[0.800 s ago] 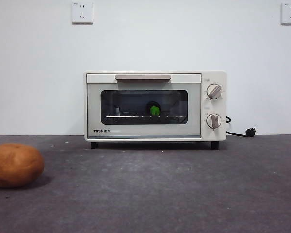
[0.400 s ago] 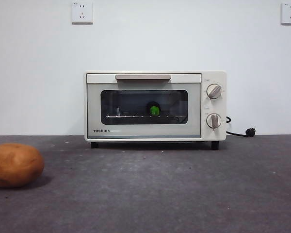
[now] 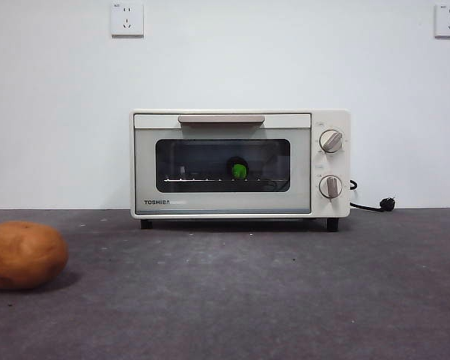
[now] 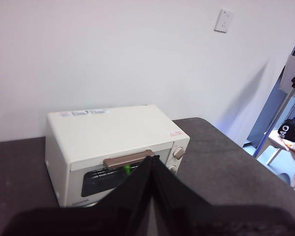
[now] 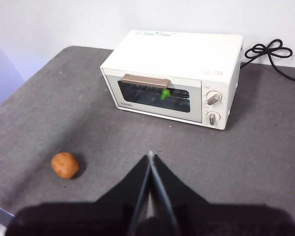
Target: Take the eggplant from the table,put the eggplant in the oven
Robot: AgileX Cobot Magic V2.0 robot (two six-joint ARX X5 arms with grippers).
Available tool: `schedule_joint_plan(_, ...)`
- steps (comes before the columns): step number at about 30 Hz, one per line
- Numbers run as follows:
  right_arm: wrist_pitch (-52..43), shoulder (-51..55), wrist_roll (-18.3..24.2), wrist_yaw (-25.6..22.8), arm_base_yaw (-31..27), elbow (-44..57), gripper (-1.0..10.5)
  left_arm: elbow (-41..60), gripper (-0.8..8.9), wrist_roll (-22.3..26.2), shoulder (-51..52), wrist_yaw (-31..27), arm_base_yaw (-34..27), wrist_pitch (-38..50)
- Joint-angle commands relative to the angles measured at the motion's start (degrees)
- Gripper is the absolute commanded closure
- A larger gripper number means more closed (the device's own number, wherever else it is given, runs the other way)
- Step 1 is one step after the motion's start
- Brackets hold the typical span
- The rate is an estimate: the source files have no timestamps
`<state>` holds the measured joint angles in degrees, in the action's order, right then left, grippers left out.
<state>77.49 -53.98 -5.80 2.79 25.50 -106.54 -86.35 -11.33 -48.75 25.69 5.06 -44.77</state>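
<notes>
The cream-white oven (image 3: 240, 165) stands at the back of the dark grey table (image 3: 255, 300), its door shut. Through the dark glass window only the eggplant's bright green stem cap (image 3: 239, 171) shows, on the wire rack; its purple body is lost in the dark. The cap (image 5: 164, 93) also shows in the right wrist view, and the cap (image 4: 127, 169) in the left wrist view, just below the beige handle. My left gripper (image 4: 151, 160) hangs high above the table, shut and empty. High above the table's near side, my right gripper (image 5: 150, 155) is likewise shut on nothing.
A round orange-brown potato (image 3: 24, 255) lies at the front left of the table, and the potato (image 5: 65, 164) is also in the right wrist view. The oven's black cord and plug (image 3: 375, 205) trail to the right behind it. Two wall sockets sit high on the white wall.
</notes>
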Motion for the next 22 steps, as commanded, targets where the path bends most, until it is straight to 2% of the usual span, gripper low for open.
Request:
schedule_joint_plan(1, 1.2, -0.9, -0.6, -0.2, 0.1, -0.2, 9.5, 0.0, 8.18, -2.7, 0.0, 0.2, 0.2, 0.1)
schedule_joint_plan(8, 1.2, -4.2, -0.6, -0.2, 0.1, -0.2, 9.5, 0.0, 8.17, -1.4, 0.0, 0.2, 0.2, 0.0)
schedule_joint_plan(15, 1.2, -8.9, -0.6, -0.3, 0.1, -0.2, 9.5, 0.0, 8.18, 10.6, 0.2, 0.1, 0.6, 1.7)
schedule_joint_plan(19, 1.2, -12.0, -0.6, -0.3, 0.0, -0.2, 9.5, 0.0, 8.18, 17.4, 1.8, -3.5, 0.4, 1.5)
schedule_joint_plan(22, 1.2, -14.8, -0.6, -0.3, 0.0, -0.2, 9.5, 0.1, 8.18, 20.6, 4.3, -6.1, 0.1, 1.5)
